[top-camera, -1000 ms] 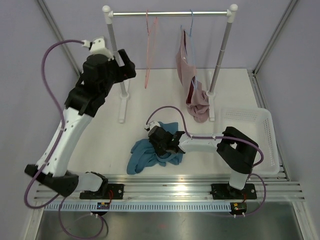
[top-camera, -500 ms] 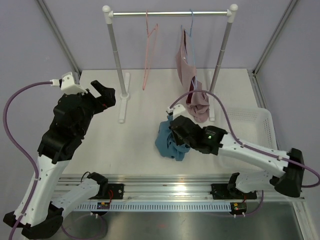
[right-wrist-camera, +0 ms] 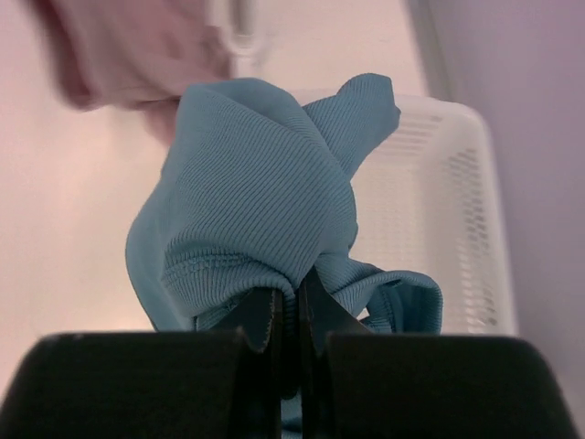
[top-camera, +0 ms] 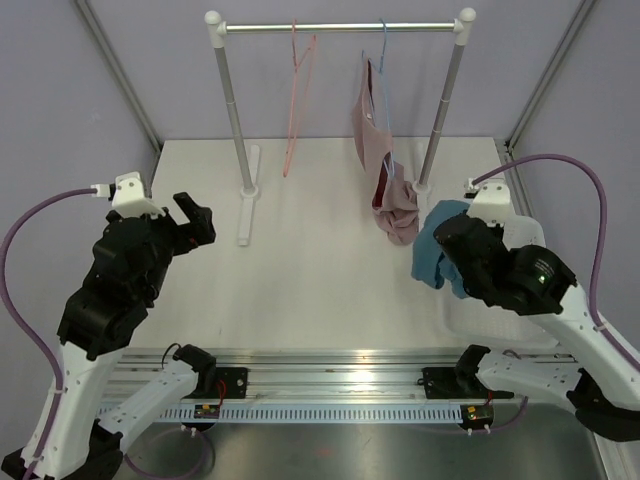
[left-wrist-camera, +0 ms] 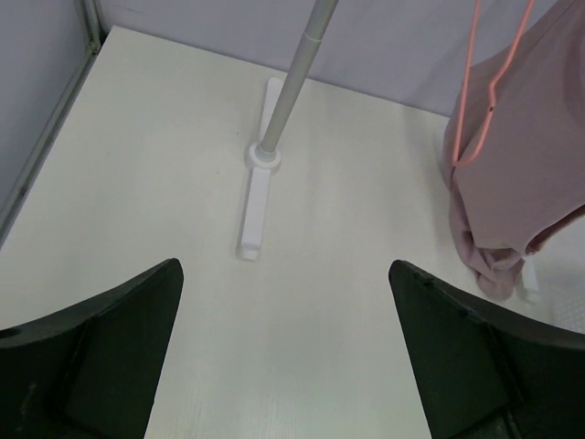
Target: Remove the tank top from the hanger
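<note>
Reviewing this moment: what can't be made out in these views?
Basket: the right arm covers most of it in the top view; the tank top hides its near part in the right wrist view.
Right gripper: hidden under its wrist in the top view.
Hanger hook: cut off by the left wrist view's top edge.
Pink top: blurred in the right wrist view.

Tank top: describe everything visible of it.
The tank top is teal-blue ribbed knit, bunched into a crumpled lump, a stitched hem showing low down. The right claw is shut on a fold, holding it in the air by the left edge of the white basket. It is off the pink hanger, which hangs bare on the rail.
</note>
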Tool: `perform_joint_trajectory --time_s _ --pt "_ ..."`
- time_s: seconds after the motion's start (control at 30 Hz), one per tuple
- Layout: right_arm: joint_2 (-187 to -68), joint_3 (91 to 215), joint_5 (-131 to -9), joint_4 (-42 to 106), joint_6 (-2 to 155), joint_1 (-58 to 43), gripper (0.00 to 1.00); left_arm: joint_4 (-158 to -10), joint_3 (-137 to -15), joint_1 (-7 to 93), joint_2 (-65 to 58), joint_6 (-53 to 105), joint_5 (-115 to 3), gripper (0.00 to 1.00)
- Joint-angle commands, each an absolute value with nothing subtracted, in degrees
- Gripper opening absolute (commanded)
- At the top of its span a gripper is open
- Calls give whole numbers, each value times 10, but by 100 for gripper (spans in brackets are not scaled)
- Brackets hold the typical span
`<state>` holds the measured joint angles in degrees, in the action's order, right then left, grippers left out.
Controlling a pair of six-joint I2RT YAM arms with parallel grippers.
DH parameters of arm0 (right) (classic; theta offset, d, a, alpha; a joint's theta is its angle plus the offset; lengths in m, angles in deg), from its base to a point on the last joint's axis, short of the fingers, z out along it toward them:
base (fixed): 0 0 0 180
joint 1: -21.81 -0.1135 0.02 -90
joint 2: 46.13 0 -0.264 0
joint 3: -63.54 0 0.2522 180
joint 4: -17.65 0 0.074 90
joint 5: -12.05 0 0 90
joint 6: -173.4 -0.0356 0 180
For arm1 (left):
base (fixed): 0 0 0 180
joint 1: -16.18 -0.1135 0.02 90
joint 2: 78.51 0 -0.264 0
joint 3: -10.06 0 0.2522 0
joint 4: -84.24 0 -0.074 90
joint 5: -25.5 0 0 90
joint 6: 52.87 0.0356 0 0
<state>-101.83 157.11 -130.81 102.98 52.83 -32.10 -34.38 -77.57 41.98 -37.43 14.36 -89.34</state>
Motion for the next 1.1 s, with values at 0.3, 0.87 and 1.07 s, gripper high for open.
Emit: perform_joint_trajectory --time_s 0.3,0.87,1.07 --pt "-1078 1486 -1193 903 637 9 70 -350 -740 418 -351 183 -942 99" --pt "-898 1545 -1062 897 714 8 100 -341 -668 360 -423 188 -969 99" --pt "-860 1558 -1057 959 715 8 99 -301 -657 360 -491 186 -975 99"
